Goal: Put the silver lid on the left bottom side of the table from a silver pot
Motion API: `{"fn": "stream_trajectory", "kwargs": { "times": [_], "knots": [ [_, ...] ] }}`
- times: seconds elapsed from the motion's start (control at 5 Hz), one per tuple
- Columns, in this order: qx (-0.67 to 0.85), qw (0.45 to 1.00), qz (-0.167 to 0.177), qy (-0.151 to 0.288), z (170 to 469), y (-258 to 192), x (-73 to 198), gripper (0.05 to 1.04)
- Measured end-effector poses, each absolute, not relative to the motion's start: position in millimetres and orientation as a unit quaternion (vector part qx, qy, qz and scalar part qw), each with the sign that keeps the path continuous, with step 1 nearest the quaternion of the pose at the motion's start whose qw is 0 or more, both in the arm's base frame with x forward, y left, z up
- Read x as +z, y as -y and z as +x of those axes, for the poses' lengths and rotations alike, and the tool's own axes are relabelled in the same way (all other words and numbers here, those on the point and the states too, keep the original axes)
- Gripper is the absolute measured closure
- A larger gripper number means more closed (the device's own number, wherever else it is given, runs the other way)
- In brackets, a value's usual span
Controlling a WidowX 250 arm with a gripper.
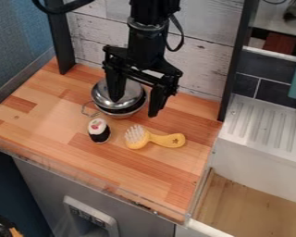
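Observation:
The black gripper hangs over the back of the wooden table, its two fingers spread wide apart. Its left finger stands in front of the silver lid, and its right finger is to the right of the lid. Whether the left finger touches the lid, I cannot tell. The lid rests on the silver pot, partly hidden by the gripper. A wire handle sticks out at the pot's left.
In front of the pot are a sushi-like toy and a yellow brush. Black posts and a whitewashed board wall bound the wooden table at the back. A white sink unit adjoins on the right.

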State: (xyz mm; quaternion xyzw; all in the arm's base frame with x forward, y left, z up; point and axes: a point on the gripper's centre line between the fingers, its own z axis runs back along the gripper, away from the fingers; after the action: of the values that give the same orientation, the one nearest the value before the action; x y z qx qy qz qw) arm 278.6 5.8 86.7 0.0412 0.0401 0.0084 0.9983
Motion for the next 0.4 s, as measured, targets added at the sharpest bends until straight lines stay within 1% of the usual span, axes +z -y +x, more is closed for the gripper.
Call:
{"fn": "stream_trajectory", "kwargs": {
  "times": [0.2, 0.4],
  "knots": [
    [0.011, 0.998, 0.044, -0.053, 278, -6, 80, 0.083],
    [0.06, 0.996, 0.07, -0.012, 294, -32, 89, 0.083]
  ]
}}
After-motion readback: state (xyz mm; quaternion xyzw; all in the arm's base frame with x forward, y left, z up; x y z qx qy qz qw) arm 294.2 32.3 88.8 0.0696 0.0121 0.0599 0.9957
